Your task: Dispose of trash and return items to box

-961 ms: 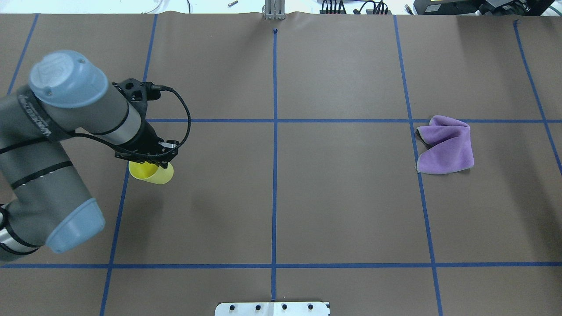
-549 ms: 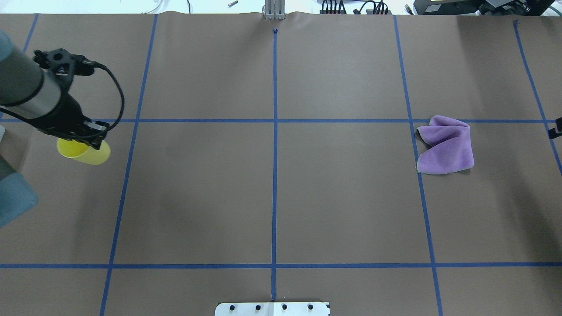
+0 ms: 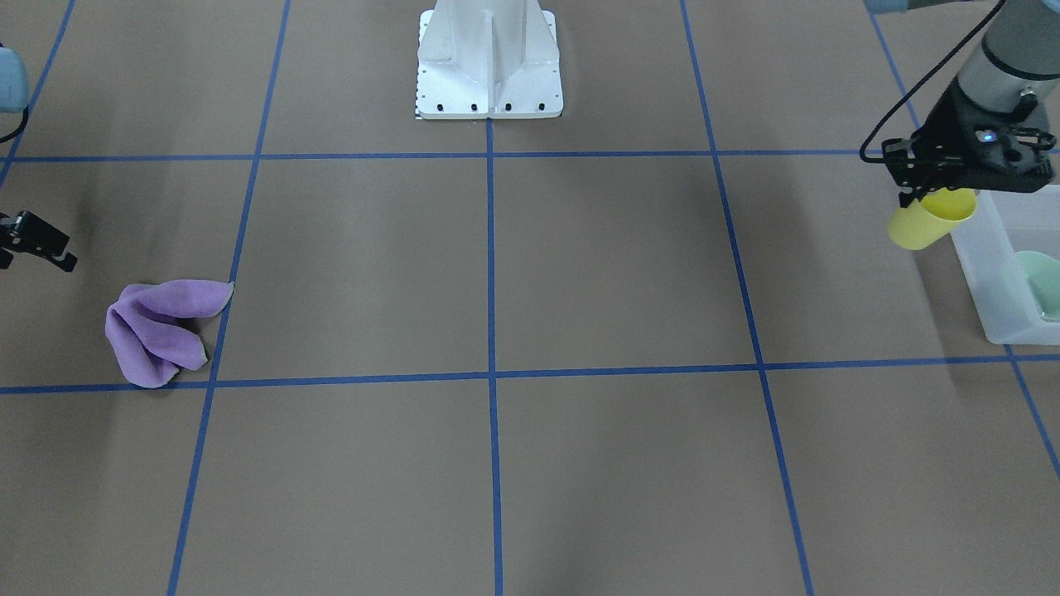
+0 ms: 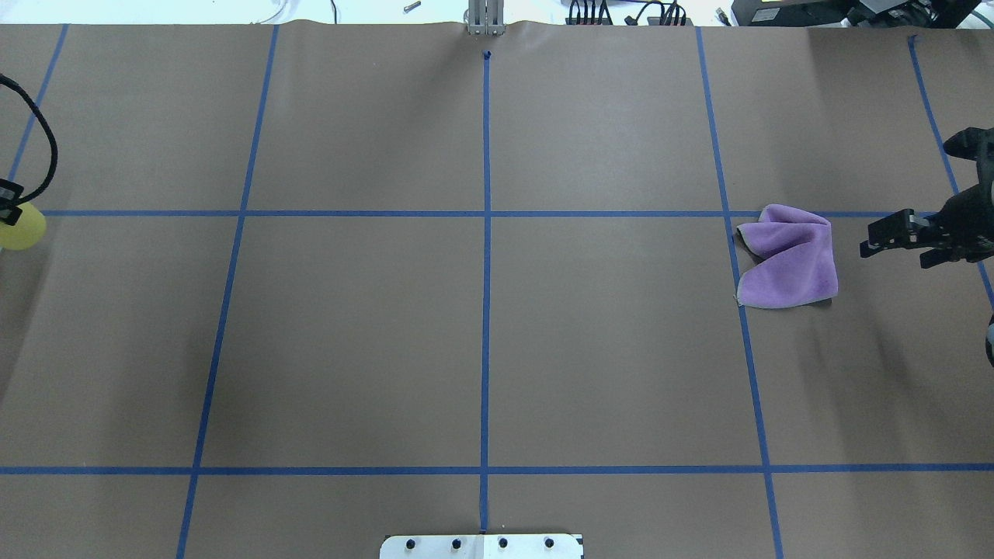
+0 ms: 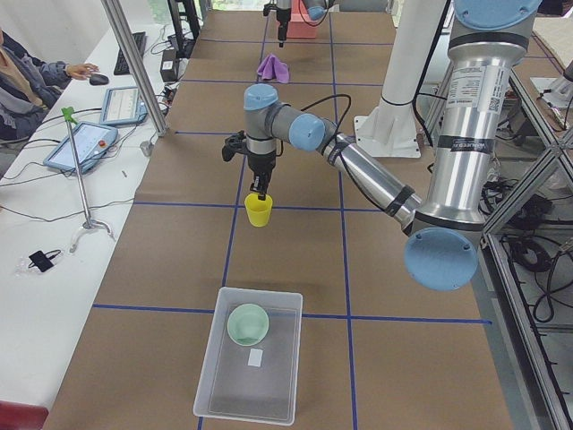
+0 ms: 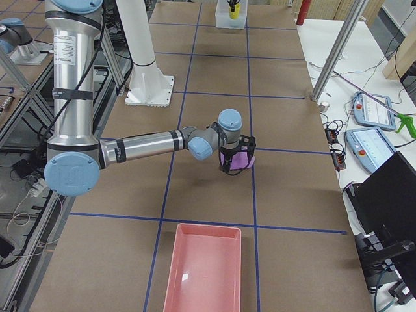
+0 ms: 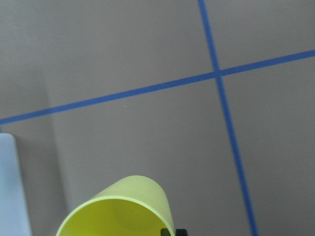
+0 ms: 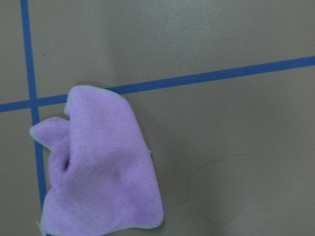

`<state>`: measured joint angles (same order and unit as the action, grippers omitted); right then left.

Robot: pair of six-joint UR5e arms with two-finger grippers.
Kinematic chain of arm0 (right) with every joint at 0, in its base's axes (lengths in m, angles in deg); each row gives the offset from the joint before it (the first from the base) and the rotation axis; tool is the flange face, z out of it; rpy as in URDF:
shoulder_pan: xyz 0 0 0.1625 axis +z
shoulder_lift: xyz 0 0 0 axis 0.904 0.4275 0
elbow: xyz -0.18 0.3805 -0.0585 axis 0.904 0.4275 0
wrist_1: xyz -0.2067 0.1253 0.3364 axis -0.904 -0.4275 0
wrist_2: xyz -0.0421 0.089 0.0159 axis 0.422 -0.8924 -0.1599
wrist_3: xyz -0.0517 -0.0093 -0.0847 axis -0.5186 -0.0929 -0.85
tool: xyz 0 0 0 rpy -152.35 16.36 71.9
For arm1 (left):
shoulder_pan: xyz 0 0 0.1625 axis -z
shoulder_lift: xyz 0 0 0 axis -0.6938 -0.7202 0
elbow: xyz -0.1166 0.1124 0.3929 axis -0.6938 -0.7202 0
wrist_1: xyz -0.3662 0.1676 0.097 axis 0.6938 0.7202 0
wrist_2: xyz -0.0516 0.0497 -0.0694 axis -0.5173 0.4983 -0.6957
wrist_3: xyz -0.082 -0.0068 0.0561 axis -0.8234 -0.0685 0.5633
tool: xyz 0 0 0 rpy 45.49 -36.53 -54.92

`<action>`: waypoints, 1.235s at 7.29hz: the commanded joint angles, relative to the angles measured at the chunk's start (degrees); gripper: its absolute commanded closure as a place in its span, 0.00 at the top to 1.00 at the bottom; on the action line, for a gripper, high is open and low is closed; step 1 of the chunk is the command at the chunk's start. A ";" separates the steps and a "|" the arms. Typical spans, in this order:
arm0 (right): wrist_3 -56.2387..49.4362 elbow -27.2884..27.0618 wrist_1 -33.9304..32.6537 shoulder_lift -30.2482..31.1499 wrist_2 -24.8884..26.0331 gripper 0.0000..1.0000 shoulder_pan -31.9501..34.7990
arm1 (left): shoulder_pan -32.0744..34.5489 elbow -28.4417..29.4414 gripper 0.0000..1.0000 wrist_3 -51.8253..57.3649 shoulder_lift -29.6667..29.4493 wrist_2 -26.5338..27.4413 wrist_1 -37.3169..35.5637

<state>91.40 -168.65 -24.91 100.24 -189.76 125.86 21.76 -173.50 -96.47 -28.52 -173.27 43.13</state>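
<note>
My left gripper (image 3: 929, 197) is shut on the rim of a yellow cup (image 3: 927, 219) and holds it in the air just beside the near wall of the frosted white box (image 3: 990, 273). In the overhead view the cup (image 4: 19, 227) shows, at the left edge. The mint-green bowl (image 5: 248, 322) sits inside the box (image 5: 269, 394), with a small white scrap by it. My right gripper (image 4: 893, 237) is open and empty, hovering just right of a crumpled purple cloth (image 4: 788, 256). The cloth also shows in the right wrist view (image 8: 98, 167).
A pink bin (image 6: 205, 273) stands on the table at the robot's right end. The white robot base (image 3: 489, 58) is at the middle of the robot's side. Blue tape lines grid the brown table. Operators' tablets lie beyond the far edge.
My left arm has carried the yellow cup leftward, almost out of the overhead view. My right gripper has come in from the right edge toward the purple cloth.
</note>
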 commanded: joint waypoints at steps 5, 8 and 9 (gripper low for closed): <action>4.34 5.43 0.18 -8.04 5.25 0.48 -5.89 | 8.93 5.70 0.00 15.09 1.64 0.42 0.42; 4.34 4.03 -0.43 -8.56 4.47 0.00 -5.19 | 14.54 10.70 0.00 26.85 4.00 0.51 2.08; 4.25 2.29 -0.69 -8.48 4.12 0.00 -3.27 | 15.08 11.94 0.00 28.44 8.19 0.51 7.58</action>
<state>95.64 -164.67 -25.21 91.80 -185.29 120.89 35.64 -163.23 -70.67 -24.05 -172.75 46.02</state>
